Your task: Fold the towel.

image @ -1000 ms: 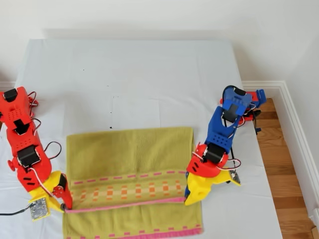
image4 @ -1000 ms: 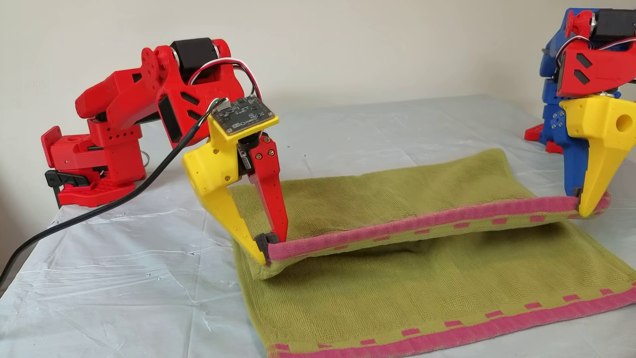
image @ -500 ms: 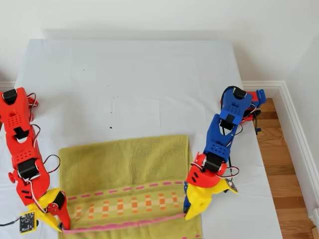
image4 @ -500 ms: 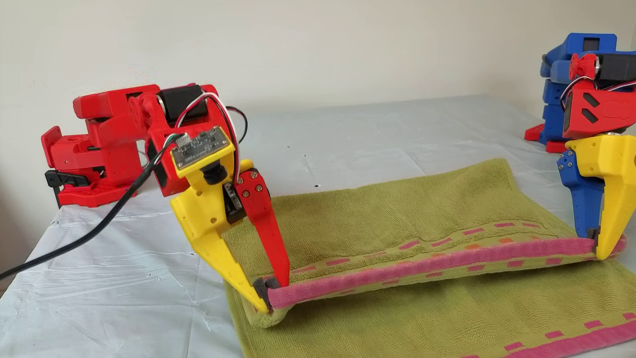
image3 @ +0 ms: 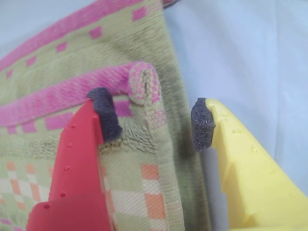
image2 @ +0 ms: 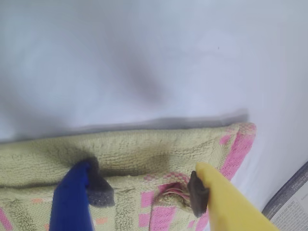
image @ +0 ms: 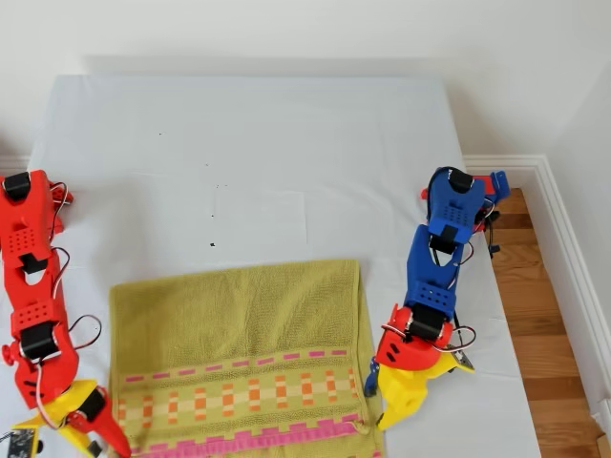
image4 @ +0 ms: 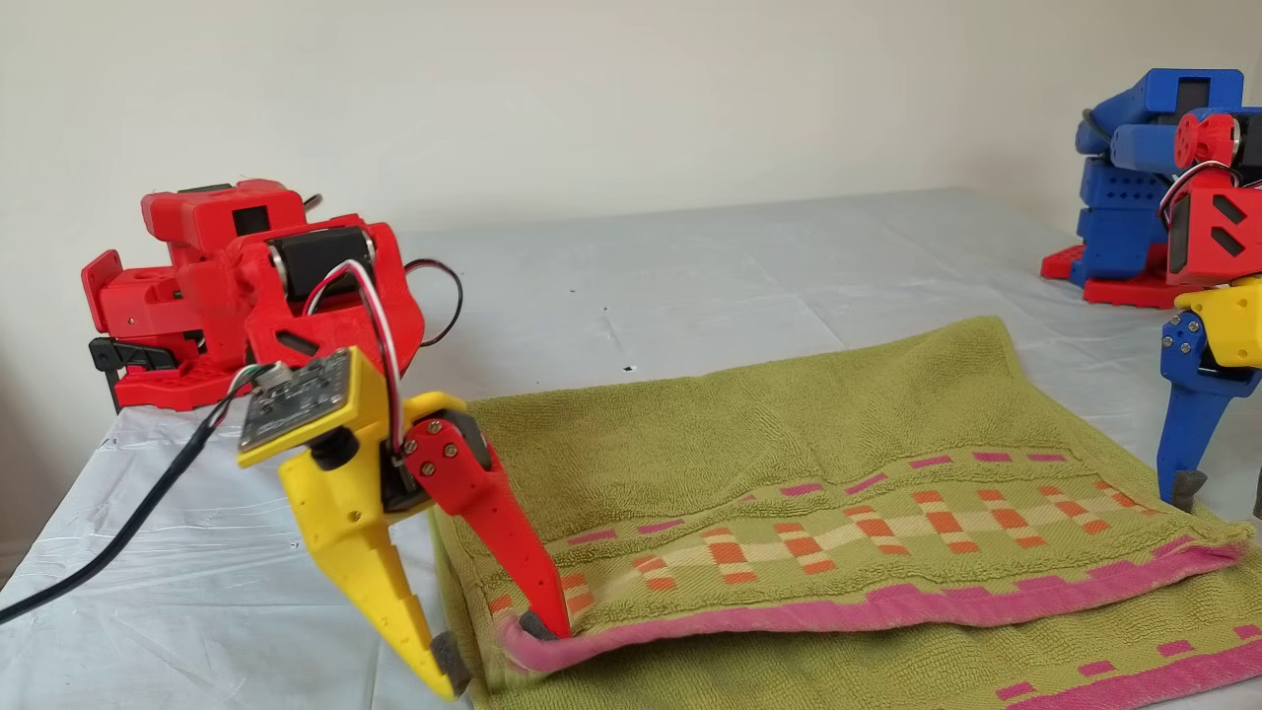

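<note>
The white sheet [image: 286, 143] covers the table, and the towel [image: 239, 334] lies on it at the near edge of the exterior view, doubled over so that its pink border [image4: 887, 603] and the band of orange-and-pink rectangles [image4: 868, 532] face up.

Our two arms reach low over the towel's folded corners. The red arm, at the exterior view's left, stretches forward with its wrist bent down. It carries my second gripper [image3: 154, 120], whose red and yellow fingers stand apart around the rolled pink corner; the red finger's foam pad [image3: 106, 118] touches the cloth and the yellow one sits just off the towel's side edge.

The blue arm, at the exterior view's right, is bent at the elbow and points down. My first gripper [image2: 144, 185] is likewise spread, with blue and yellow fingers on either side of the towel's corner.

We can read no writing or labels anywhere.
</note>
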